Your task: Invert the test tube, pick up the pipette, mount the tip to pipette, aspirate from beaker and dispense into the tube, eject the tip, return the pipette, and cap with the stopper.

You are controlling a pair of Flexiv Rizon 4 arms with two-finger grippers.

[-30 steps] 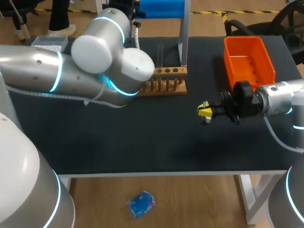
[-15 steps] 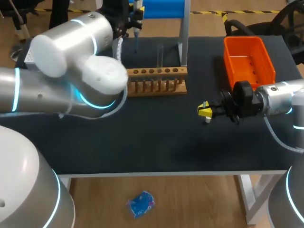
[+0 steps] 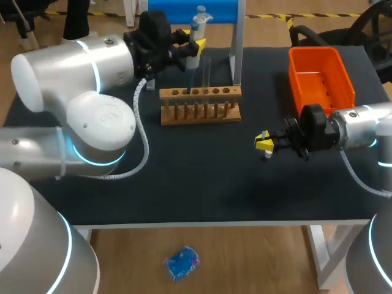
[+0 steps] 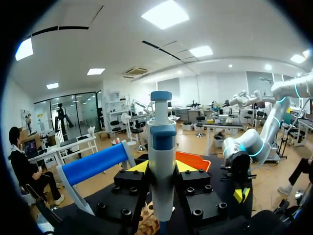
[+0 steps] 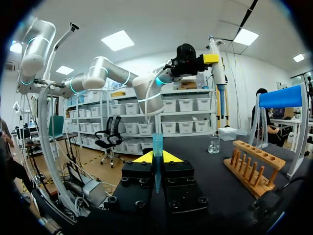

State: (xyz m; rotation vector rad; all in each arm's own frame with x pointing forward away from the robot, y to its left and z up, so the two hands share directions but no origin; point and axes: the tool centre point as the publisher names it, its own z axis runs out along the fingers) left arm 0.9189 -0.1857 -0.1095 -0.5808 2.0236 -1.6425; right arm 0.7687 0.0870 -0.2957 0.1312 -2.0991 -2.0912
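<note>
- Left arm swung across in the last second. It went from sprawled over the 9 o'clock end of the rack to pulled back toward the table's 10 o'clock corner.
- The pipette travelled with it. Half a second back it hung further out toward 9 o'clock; now it stood upright above the rack's far edge.
- Its thin lower end came down just beside the tube, on the tube's 9 o'clock side. I couldn't tell whether it was over the mouth; it read as beside, not inside.
- The tube stood upright in the rack, mouth up, uncapped.
- My read: the pipette had only just been picked up and this was the carry-over — mounting the tip next, once the end lines up with it.
- The beaker sat on the table past the rack's 9 o'clock end, well clear of the pipette.
- Left gripper: fingers pressed on the pipette body from both sides, just under the blue collar, plunger knob free above.
- Right arm didn't move across the three frames.
- Right gripper was parked at the table's 3 o'clock, low over the surface and well apart from the rack.
- It pinched a small teal pipette tip between its fingers — waiting to be mounted on the pipette.
- The orange bin sat at the table's 2 o'clock, untouched.
</note>
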